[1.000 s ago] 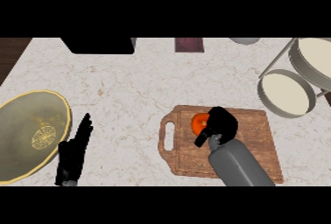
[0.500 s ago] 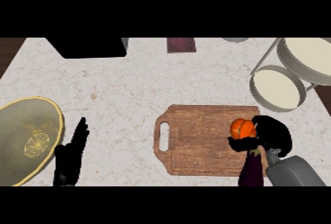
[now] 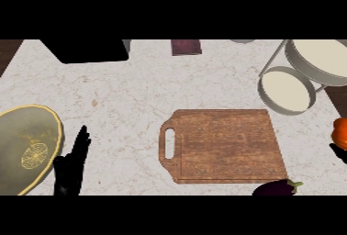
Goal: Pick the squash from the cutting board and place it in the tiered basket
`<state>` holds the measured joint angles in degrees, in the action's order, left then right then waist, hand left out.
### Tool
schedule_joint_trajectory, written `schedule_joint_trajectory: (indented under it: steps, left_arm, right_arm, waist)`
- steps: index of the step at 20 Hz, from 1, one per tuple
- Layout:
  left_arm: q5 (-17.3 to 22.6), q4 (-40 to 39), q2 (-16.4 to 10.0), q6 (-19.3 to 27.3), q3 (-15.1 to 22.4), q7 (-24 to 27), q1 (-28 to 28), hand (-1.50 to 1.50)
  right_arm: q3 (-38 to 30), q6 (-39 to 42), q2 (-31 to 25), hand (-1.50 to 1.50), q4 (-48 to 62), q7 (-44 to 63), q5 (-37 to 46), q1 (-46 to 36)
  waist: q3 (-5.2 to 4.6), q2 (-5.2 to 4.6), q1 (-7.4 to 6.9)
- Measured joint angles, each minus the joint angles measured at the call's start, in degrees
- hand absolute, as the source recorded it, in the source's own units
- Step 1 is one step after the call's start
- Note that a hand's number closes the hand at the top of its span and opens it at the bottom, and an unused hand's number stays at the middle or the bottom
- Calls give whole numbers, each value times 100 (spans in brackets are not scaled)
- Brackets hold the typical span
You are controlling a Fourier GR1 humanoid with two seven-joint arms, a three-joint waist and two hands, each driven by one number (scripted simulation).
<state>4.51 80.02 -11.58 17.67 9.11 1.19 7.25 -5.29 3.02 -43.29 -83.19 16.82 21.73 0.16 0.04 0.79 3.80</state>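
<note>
Head view shows the squash (image 3: 341, 133) at the far right edge of the frame, off the cutting board (image 3: 224, 146) and to the right of it, partly cut off by the edge. Just below it, touching or nearly so, a small dark part of the right hand (image 3: 338, 153) shows. So little of that hand is in frame that I cannot tell whether it is closed round the squash or only beside it, and the squash's long axis cannot be read either.

The tiered basket (image 3: 263, 79) stands at the upper right of the table (image 3: 136, 92). Its lower bowl lies up the frame and a little left of the squash, near it, and the upper bowl sits further back. The coming move looks like a carry further to the right, out of the frame.

The right hand is plainly the nearer one. The left hand (image 3: 71, 164) rests open near the lower left, fingers up, beside the yellow plate (image 3: 20, 133) and well apart from the squash. An eggplant (image 3: 277, 188) lies by the board's near right corner.
</note>
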Motion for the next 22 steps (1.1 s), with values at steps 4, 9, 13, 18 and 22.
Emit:
schedule_joint_trajectory:
  steps: [4,9,13,18,22]
  left_arm:
    - [-2,59,-33,-4,-14,-76,45,0]
    - [-63,72,46,0,52,-81,9,0]
    - [-101,132,29,-64,61,-196,-52,0]
    - [-115,12,37,-227,-16,-209,-239,0]
    - [-182,8,69,-288,-4,-194,-226,0]
  right_arm:
    - [-1167,207,-385,150,-492,-302,-973,247]
    - [-2499,519,-878,150,-1119,-616,-1583,719]
    - [-3411,1013,-1202,150,-1479,-429,-1967,893]
    - [-3779,1304,-1383,150,-1575,58,-2067,538]
    - [-3538,1336,-1712,150,-1327,604,-2114,-124]
  waist:
    - [-6,18,34]
    - [-7,-5,-67]
    - [-8,-32,-182]
    - [-7,-59,-315]
    - [-8,-79,-405]
